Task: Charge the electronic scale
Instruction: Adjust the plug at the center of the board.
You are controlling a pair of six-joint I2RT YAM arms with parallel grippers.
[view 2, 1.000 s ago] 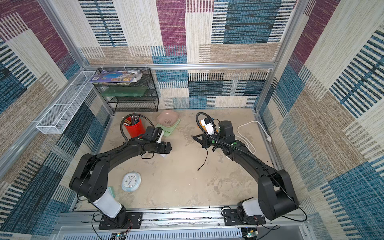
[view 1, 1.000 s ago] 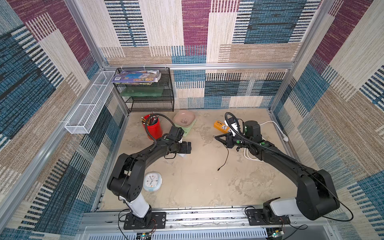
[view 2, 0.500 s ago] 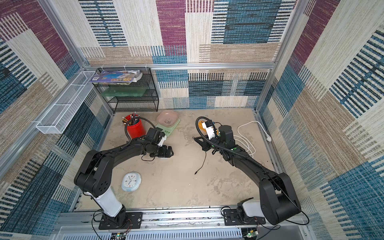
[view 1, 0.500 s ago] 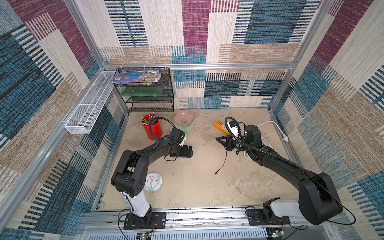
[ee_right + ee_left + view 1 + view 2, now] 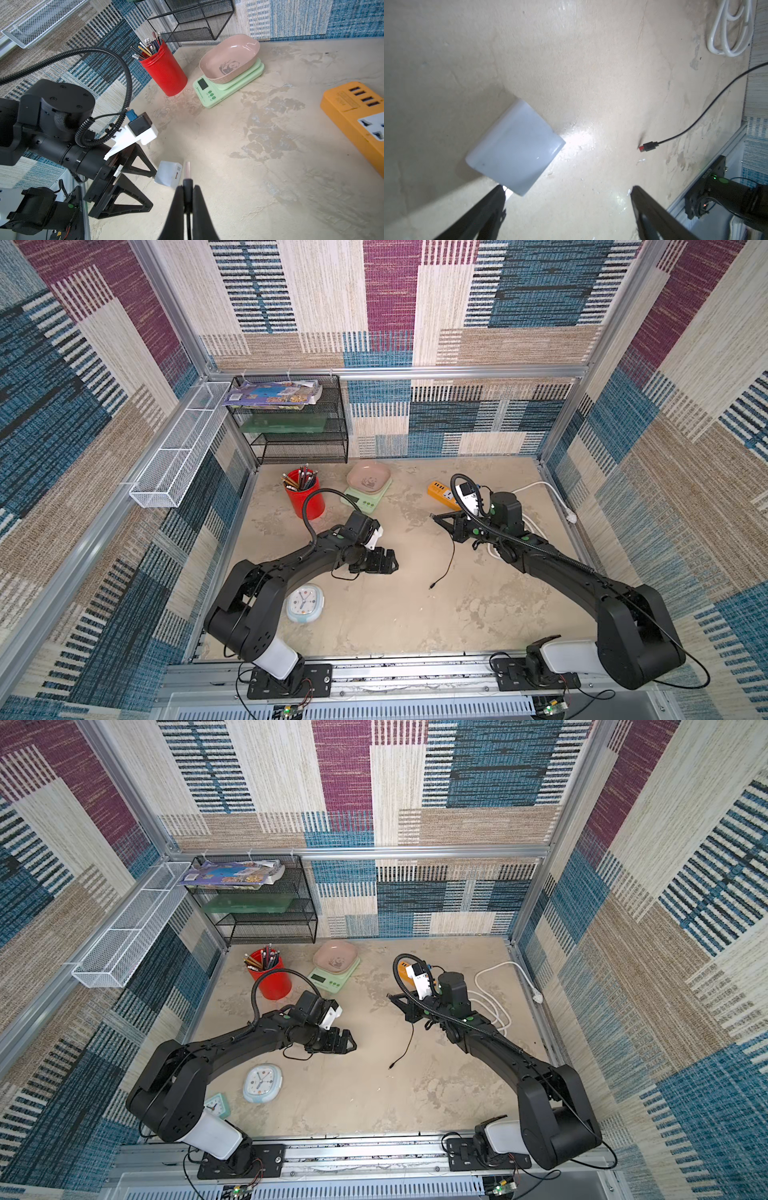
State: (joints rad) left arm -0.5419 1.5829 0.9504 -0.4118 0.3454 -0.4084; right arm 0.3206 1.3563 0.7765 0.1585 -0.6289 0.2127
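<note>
The electronic scale [image 5: 365, 495] [image 5: 332, 978] [image 5: 220, 91], mint green with a pink panda tray, stands at the back of the table in both top views. My right gripper [image 5: 434, 516] [image 5: 188, 187] hovers right of it, shut on the plug of a thin black cable [image 5: 451, 556]. The cable's loose end [image 5: 432, 585] [image 5: 646, 146] lies on the table. My left gripper [image 5: 392, 564] [image 5: 568, 189] is open and low over the table. A white charger block [image 5: 515, 149] [image 5: 168, 174] lies just ahead of one fingertip, outside the jaws.
A red pencil cup [image 5: 305, 499] stands left of the scale. An orange power strip [image 5: 440, 490] with a coiled white cord [image 5: 540, 489] lies at the back right. A light-blue alarm clock [image 5: 305, 603] lies under the left arm. A black mesh rack [image 5: 291, 427] fills the back left corner.
My left gripper has slid toward the front of the table, away from the scale, staying open. The right gripper has hardly moved and still holds the cable plug.
</note>
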